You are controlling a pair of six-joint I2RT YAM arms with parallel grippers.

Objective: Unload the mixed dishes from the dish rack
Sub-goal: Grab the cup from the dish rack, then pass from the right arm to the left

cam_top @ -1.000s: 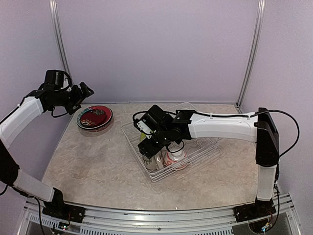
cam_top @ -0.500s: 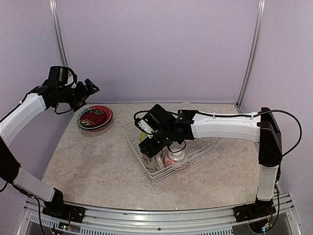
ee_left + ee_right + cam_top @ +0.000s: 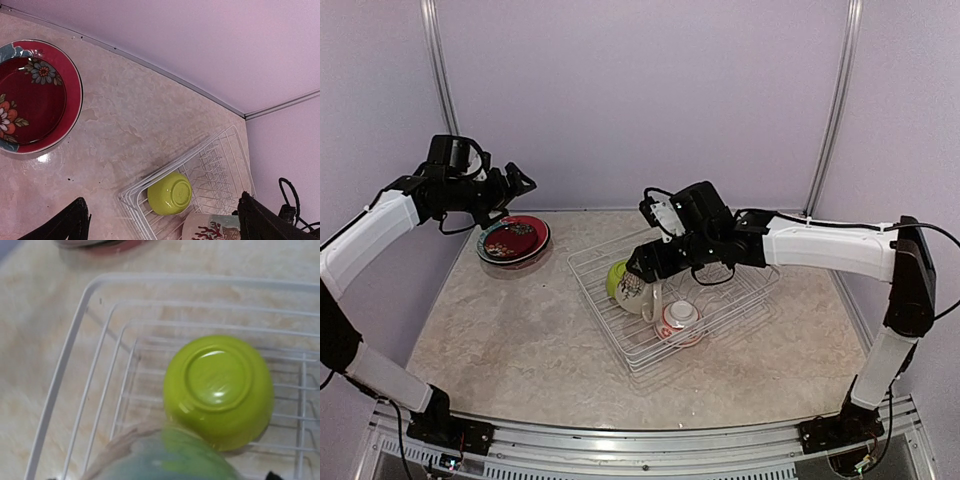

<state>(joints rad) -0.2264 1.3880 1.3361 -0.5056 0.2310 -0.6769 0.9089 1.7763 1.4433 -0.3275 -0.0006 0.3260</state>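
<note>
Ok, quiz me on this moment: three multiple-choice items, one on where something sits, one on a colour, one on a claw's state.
1. Where is the lime-green bowl?
A. on the bare tabletop
B. upside down in the dish rack
C. nested inside a mug

2. What is the main colour of the floral plate left of the rack?
A. blue
B. yellow
C. red

3. How does the left claw stand?
A. open and empty
B. shut on a plate
C. shut on a mug

Answers:
1 B, as both wrist views show its base facing up among the white wires.
2 C, as the left wrist view shows a deep red plate with small flowers.
3 A, as its fingers sit far apart at the edges of the left wrist view with nothing between them.
</note>
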